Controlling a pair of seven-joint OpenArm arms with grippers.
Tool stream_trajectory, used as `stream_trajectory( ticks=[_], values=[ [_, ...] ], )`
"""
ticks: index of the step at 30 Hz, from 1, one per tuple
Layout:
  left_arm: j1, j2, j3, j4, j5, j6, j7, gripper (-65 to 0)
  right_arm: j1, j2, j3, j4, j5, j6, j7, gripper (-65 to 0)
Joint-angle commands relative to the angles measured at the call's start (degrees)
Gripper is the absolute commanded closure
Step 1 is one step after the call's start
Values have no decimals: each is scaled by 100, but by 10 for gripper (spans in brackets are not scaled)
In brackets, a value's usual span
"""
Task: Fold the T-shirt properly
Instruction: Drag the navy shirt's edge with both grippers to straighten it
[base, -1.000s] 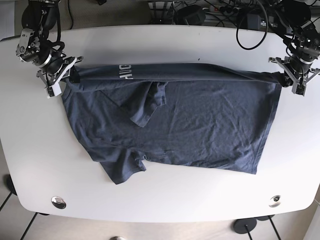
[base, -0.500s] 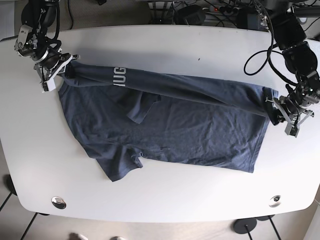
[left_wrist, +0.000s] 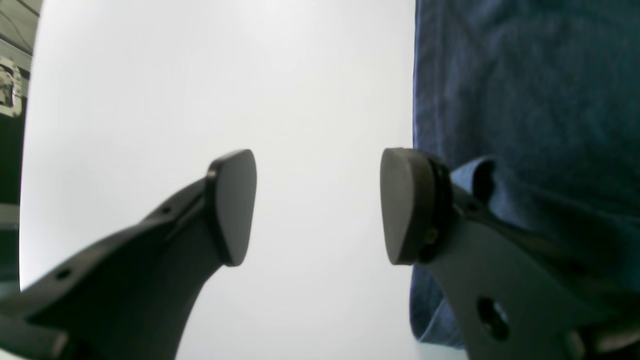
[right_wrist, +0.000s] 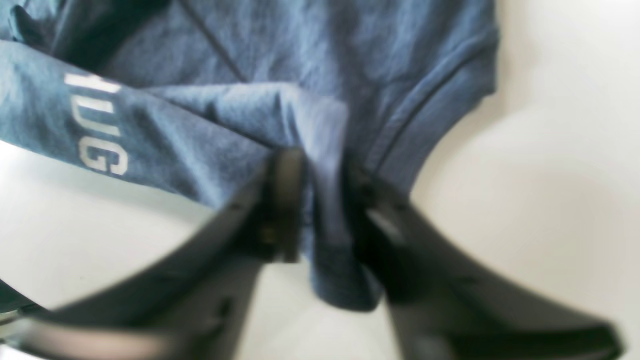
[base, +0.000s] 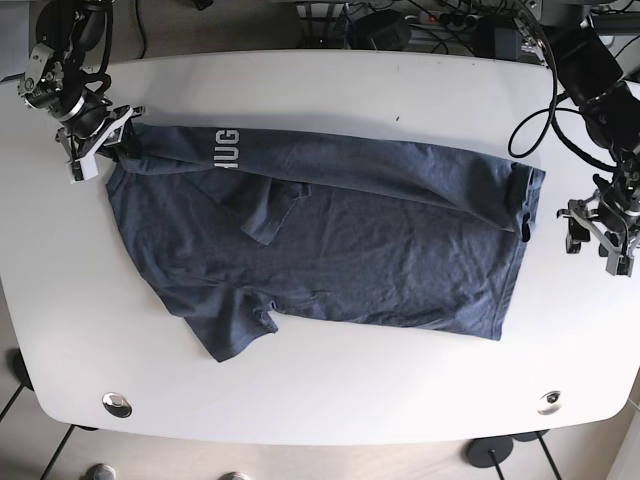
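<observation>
A dark blue T-shirt (base: 380, 240) lies spread on the white table (base: 330, 90), with a folded band bearing white letters along its far edge and one sleeve turned in. At the shirt's far left corner my right gripper (base: 108, 148) is opening around the cloth. Its wrist view shows the jaws (right_wrist: 322, 200) loosening around a bunched fold of the T-shirt (right_wrist: 210, 130) beside the letters. My left gripper (base: 592, 238) stands open over bare table, just right of the shirt's right edge. Nothing lies between its pads (left_wrist: 320, 205); the T-shirt (left_wrist: 525, 100) runs along the right pad.
Cables and black gear (base: 450, 25) crowd the table's far edge. Two round metal caps (base: 117, 404) (base: 549, 402) sit near the front corners. The table's right edge lies close to my left gripper.
My left gripper has let go of the shirt's right corner, opened and drawn off to the right. My right gripper has pulled its corner further left and back, shifting the shirt leftward.
</observation>
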Motion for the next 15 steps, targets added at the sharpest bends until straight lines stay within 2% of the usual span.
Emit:
stream_trajectory(
  ticks=[1, 3, 6, 9, 10, 11, 15],
  values=[
    [235, -80, 24, 109, -136, -10, -108, -353, 11, -82, 425, 178, 64, 86, 86, -322],
    [446, -63, 24, 118, -136, -10, -108, -351, 11, -179, 715, 309, 38, 86, 86, -457],
    [815, -27, 24, 215, -136, -10, -108, -351, -183, -214, 803, 731, 73, 86, 77, -599],
    [1141, 316, 33, 496, -101, -10, -135, -351, -262, -302, 785, 942, 29, 86, 86, -579],
    [1185, 421, 33, 549, -101, -10, -143, -350, -244, -355, 776, 907, -85, 34, 94, -575],
    [1167, 509, 33, 513, -92, -10, -143, -349, -218, -416, 768, 819, -323, 60, 94, -575],
    [1132, 597, 85, 487, -83, -10, -143, -235, -60, -618, 680, 547, -797, 78, 112, -572]
  ],
)
